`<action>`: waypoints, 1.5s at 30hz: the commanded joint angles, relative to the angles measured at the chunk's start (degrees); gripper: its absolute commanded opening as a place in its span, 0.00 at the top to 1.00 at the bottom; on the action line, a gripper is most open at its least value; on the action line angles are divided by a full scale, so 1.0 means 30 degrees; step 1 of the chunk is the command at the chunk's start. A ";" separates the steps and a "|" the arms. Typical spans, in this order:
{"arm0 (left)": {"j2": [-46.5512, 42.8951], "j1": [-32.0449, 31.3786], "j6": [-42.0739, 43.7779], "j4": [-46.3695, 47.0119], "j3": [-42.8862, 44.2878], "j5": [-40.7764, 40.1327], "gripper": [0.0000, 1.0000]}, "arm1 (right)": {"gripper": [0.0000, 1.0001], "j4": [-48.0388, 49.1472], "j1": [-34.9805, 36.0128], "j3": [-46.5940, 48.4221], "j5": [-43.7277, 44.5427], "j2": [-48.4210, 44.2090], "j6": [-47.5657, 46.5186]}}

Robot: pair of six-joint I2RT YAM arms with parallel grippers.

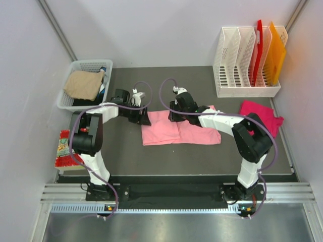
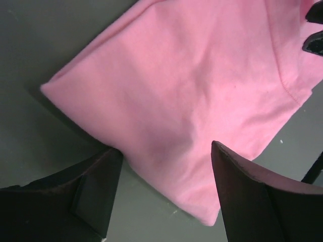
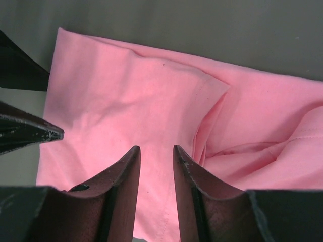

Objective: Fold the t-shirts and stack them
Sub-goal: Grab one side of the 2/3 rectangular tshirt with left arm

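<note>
The light salmon-pink t-shirt (image 1: 179, 128) lies folded in a flat rectangle on the dark mat in the middle. The deep magenta t-shirt (image 1: 260, 115) lies crumpled at the right edge. My left gripper (image 1: 143, 117) is at the pink shirt's back left corner. In the left wrist view it (image 2: 164, 148) is wide open, with the shirt's (image 2: 192, 91) corner between the fingers. My right gripper (image 1: 174, 113) is over the shirt's back edge. In the right wrist view it (image 3: 156, 147) is open by a narrow gap above the cloth (image 3: 126, 96) and holds nothing.
A white basket (image 1: 75, 68) with tan cloth stands at the back left. A white file rack (image 1: 242, 65) with red and orange boards stands at the back right. A small red-edged patterned piece (image 1: 65, 148) lies at the left edge of the table.
</note>
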 commanded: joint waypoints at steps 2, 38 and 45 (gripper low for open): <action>0.1303 -0.0151 -0.0205 0.0465 0.0001 -0.0492 0.33 | 0.67 0.0766 0.0176 -0.0251 0.0144 -0.1503 -0.0150; -0.4524 0.4654 0.5303 -0.9727 0.3131 -0.3423 1.00 | 0.67 0.1879 -0.1348 -0.5172 0.2957 -0.5723 0.0700; -0.4672 0.3077 0.4336 -1.1369 0.5622 -0.3919 1.00 | 0.68 0.2610 -0.1377 -0.5582 0.2489 -0.5899 0.0905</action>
